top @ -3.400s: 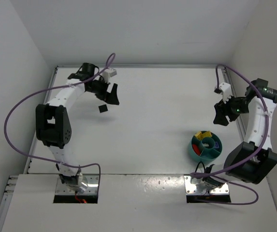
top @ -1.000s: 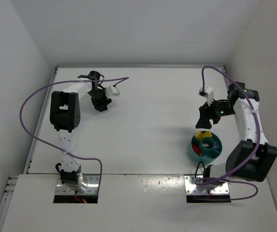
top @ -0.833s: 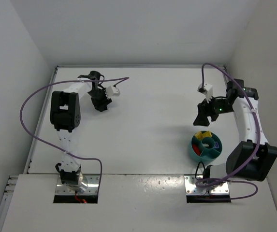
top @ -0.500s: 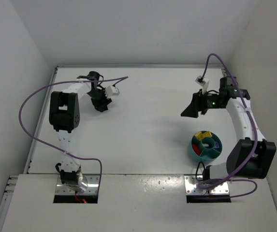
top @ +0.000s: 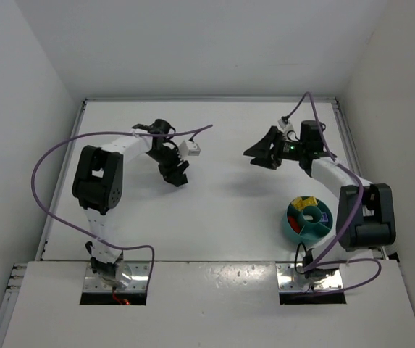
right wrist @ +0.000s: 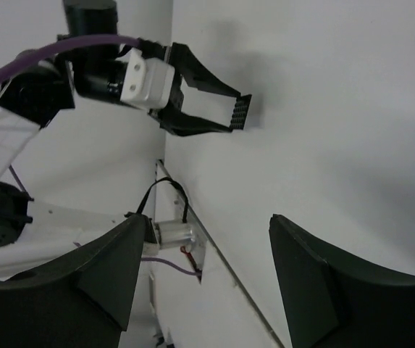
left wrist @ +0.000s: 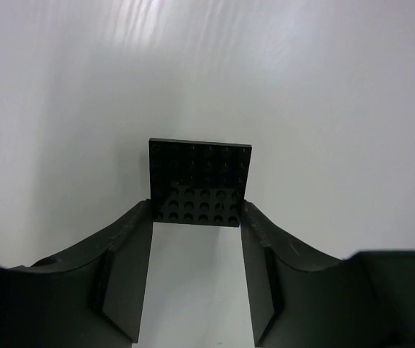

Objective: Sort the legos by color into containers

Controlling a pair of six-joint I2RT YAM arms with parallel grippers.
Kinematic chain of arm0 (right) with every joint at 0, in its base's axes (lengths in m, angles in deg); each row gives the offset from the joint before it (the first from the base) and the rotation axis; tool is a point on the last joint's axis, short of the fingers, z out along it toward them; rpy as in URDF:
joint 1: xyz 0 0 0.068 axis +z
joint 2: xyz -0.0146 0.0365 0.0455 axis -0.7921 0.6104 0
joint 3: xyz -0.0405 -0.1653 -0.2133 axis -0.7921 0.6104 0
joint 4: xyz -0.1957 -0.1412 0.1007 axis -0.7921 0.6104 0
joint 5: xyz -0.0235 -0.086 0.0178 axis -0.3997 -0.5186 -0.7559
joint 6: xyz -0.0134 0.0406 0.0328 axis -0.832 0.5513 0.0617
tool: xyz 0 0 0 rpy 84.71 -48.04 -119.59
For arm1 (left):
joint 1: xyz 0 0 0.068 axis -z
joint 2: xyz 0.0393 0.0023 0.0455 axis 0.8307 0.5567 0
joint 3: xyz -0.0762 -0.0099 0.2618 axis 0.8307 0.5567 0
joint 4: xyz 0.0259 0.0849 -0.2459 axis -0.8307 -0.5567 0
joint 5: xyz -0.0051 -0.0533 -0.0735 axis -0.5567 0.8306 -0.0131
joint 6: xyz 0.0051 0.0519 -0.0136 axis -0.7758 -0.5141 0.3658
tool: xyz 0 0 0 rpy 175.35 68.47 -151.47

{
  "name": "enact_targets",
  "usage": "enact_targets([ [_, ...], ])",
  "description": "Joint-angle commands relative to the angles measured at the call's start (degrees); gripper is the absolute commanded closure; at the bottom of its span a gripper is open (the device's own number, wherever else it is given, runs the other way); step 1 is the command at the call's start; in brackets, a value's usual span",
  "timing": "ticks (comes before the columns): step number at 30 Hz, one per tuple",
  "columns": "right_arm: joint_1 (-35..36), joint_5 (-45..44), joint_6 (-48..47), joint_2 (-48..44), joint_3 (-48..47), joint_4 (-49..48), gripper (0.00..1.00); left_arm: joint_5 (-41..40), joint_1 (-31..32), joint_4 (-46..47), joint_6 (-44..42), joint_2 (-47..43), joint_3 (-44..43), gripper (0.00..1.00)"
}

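White tabletop [top: 221, 217], plain white walls on three sides. Left gripper [left wrist: 196, 210] is clamped on the lower edge of a black studded plate [left wrist: 200, 167] and holds it out toward the other arm; I read this as presenting it for a handover. Right gripper [right wrist: 208, 221] is spread wide with nothing in it and faces that plate from well apart. Teal bowl [top: 294, 233] sits near the right base, with coloured bricks [top: 306, 202] already in its compartments.
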Motion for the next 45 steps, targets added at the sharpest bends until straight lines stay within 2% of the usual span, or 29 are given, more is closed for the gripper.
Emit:
enact_targets([
  [1, 2.67, -2.33, 9.84, 2.16, -2.07, -7.11, 0.30, 5.47, 3.87, 2.11, 4.99, -6.60, 0.35, 0.90],
  [5, 4.79, -3.48, 14.31, 4.97, -2.60, -7.81, 0.30, 6.61, 7.66, 4.30, 8.78, -8.55, 0.35, 0.90],
  [10, 8.12, -4.09, 17.75, 7.00, -2.60, -10.61, 0.38, 6.61, 11.27, 4.92, 11.68, -10.21, -1.85, 0.90],
  [15, 10.23, -4.09, 17.15, 8.75, -3.22, -10.62, 0.39, 6.61, 14.51, 4.92, 13.01, -10.74, -4.66, 0.90],
  [34, 15.51, -4.62, 15.56, 12.62, -4.27, -9.48, 0.42, 7.14, 17.78, 4.92, 16.34, -11.80, -9.58, 0.91],
  [37, 16.04, -4.62, 15.56, 13.24, -4.80, -10.09, 0.49, 7.14, 18.30, 4.92, 16.35, -12.32, -10.11, 0.91],
  [38, 16.04, -4.62, 15.56, 13.24, -4.80, -10.10, 0.60, 7.14, 18.30, 4.92, 16.35, -12.32, -10.11, 0.91],
  [40, 16.04, -4.10, 15.56, 13.24, -5.33, -11.68, 0.73, 7.14, 18.83, 4.92, 16.35, -12.32, -10.11, 0.91],
  [41, 16.56, -4.09, 15.56, 13.24, -5.33, -12.20, 0.84, 7.14, 18.83, 4.92, 16.35, -12.32, -10.11, 0.89],
  [43, 16.56, -4.09, 15.04, 12.72, -5.33, -12.20, 0.92, 7.14, 18.83, 4.92, 16.87, -12.85, -10.11, 0.75],
  [44, 16.56, -3.57, 13.99, 12.02, -5.33, -12.20, 0.98, 7.14, 18.83, 4.92, 16.87, -12.85, -10.11, 0.59],
  [45, 16.56, -3.56, 13.20, 11.49, -5.94, -12.20, 1.00, 7.14, 18.83, 4.92, 16.87, -12.85, -10.11, 0.51],
])
